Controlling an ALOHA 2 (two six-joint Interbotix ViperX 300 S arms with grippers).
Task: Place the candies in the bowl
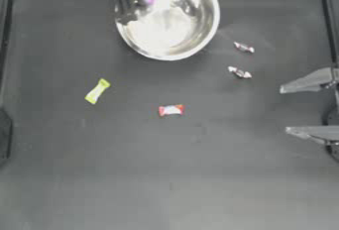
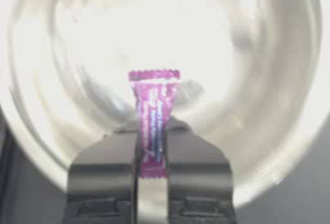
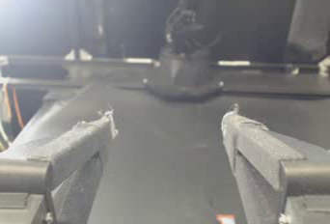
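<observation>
Hanging over the shiny bowl [image 2: 270, 121], the pink-purple candy [image 2: 153, 107] is pinched tight between the two jaws of the left gripper [image 2: 152, 143]. Its top end sticks up out of the jaws, and the pale inside of the bowl shows all around it. From above, the left gripper [image 1: 132, 11] reaches over the bowl's left edge, at the far middle of the dark table [image 1: 165, 174].

Four more candies lie on the table outside the bowl. Two tiny whitish-red candies sit near the bowl's right side, one [image 1: 244, 47] closer to it and the other [image 1: 239, 72] a bit farther off. A red-and-white candy [image 1: 171, 110] lies near the middle of the table. A yellow-green candy [image 1: 97, 91] lies tilted, off to the left of that one.

Over at the right edge of the table waits the right gripper [image 1: 310, 107]. Its jaws are spread wide apart and hold nothing.
</observation>
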